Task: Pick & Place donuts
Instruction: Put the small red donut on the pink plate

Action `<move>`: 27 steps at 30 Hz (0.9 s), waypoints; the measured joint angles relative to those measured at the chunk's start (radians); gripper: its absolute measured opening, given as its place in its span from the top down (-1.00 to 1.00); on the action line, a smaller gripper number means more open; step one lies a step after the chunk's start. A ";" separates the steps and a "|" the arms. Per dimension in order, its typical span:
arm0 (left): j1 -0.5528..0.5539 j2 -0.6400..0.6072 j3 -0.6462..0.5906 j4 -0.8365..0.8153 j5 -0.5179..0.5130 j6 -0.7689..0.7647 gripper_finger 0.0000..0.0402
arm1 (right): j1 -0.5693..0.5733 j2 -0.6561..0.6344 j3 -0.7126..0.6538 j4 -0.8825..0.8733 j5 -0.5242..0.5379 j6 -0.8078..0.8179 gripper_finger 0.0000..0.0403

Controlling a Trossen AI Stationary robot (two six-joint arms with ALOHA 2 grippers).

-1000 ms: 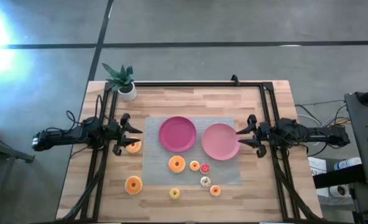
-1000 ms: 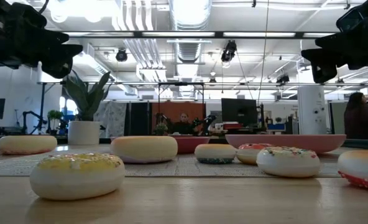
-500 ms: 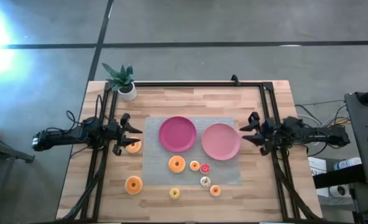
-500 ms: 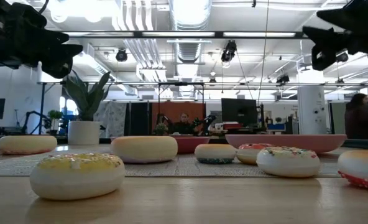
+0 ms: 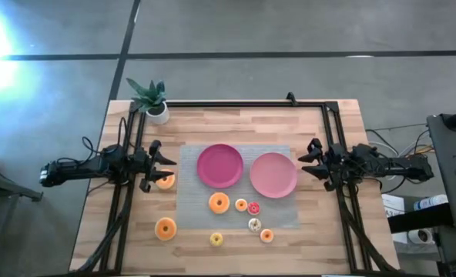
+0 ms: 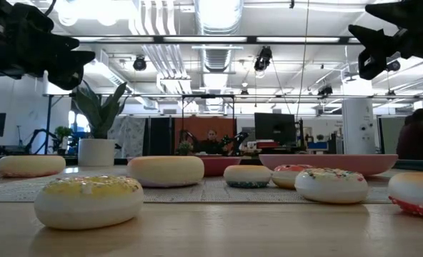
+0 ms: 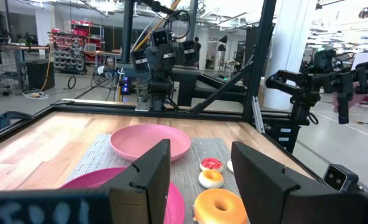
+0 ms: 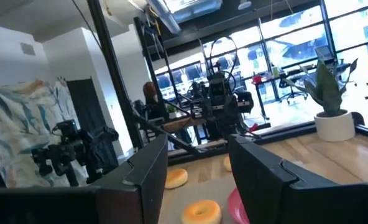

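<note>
Several small donuts lie flat on the table's near half: orange ones (image 5: 219,203) (image 5: 165,228) (image 5: 165,181), a yellow one (image 5: 216,239), a red one (image 5: 253,207) and a cream one (image 5: 254,225). My left gripper (image 5: 166,163) hovers open and level at the left, just beyond the donut at the mat's left edge. At the right my right gripper (image 5: 309,159) stands open above the table, beside the light pink plate (image 5: 274,175), its fingers tipped upward. In both wrist views the fingers (image 7: 150,180) (image 8: 265,177) have nothing between them.
A dark pink plate (image 5: 219,165) sits next to the light one on a grey mat (image 5: 193,192). A potted plant (image 5: 152,100) stands at the far left corner. Black frame rails (image 5: 332,131) run along the table's sides and far edge.
My right gripper has tipped its fingers upward and rolled a little; its tips have risen and drawn back from over the light pink plate's rim toward the table's right edge. It has stayed open.
</note>
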 joint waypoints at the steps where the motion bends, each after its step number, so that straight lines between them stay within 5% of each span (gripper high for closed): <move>1: 0.000 0.000 0.000 0.000 0.000 0.000 0.28 | 0.000 0.000 0.000 0.004 0.000 -0.009 0.20; 7: 0.000 0.000 0.000 0.000 0.000 0.000 0.28 | 0.000 0.000 0.000 0.074 0.067 0.221 0.20; 13: 0.000 0.000 0.000 0.000 0.000 0.000 0.28 | 0.000 0.013 0.001 0.020 0.259 0.762 0.20; 19: 0.000 0.000 0.000 0.000 0.000 0.000 0.28 | 0.017 0.105 0.000 -0.151 0.171 0.899 0.20; 27: 0.000 0.000 0.000 0.000 0.000 0.000 0.28 | 0.095 0.296 0.001 -0.074 0.109 0.973 0.21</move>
